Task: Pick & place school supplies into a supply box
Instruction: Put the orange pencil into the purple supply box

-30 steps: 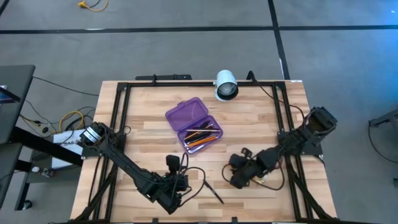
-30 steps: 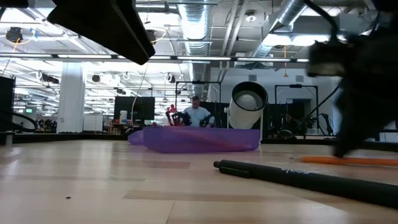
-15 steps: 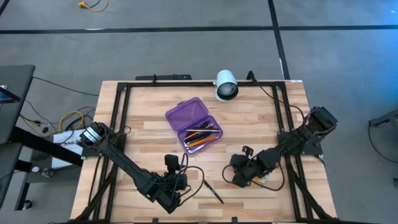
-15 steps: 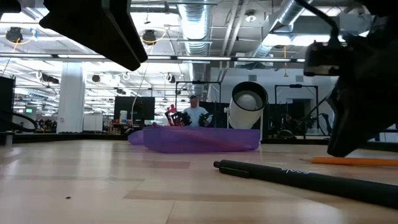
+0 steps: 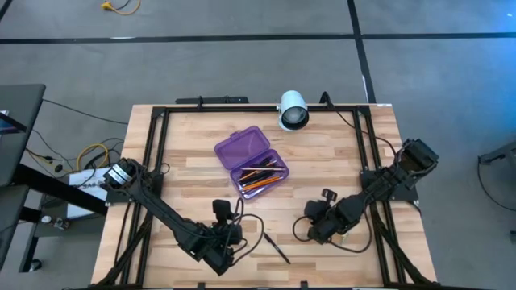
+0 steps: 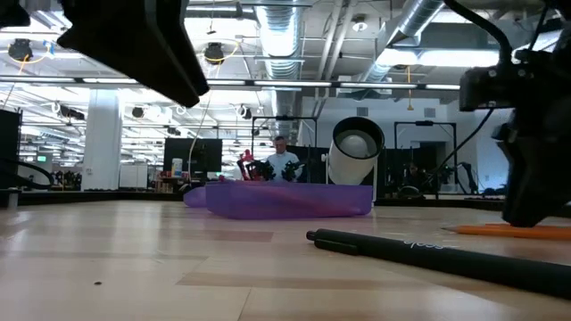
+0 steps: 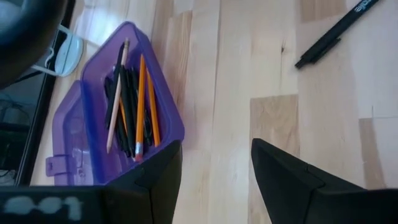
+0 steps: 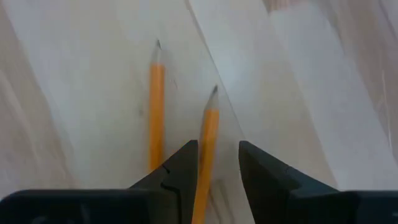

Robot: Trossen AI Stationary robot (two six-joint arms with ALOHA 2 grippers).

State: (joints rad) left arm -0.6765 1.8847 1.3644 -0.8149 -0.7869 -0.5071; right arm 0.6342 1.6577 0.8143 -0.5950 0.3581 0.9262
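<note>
Wooden table (image 5: 193, 161) first, then purple supply box (image 5: 251, 161) near its middle — lid swung open, orange pencils and black pens already lying inside (image 7: 134, 102). One black pen (image 5: 274, 246) loose on the wood near the front edge, just beside the left gripper (image 7: 214, 180), parked there with fingers partly open and nothing between them.

Right gripper (image 8: 217, 165) shifted further right and back over the last second, now low over two orange pencils (image 8: 157, 106) on bare wood. Jaws partly apart, straddling the nearer pencil (image 8: 208, 146) — not clamped yet, apparently. Likely lining up the next pick; several items remain outside the box.
</note>
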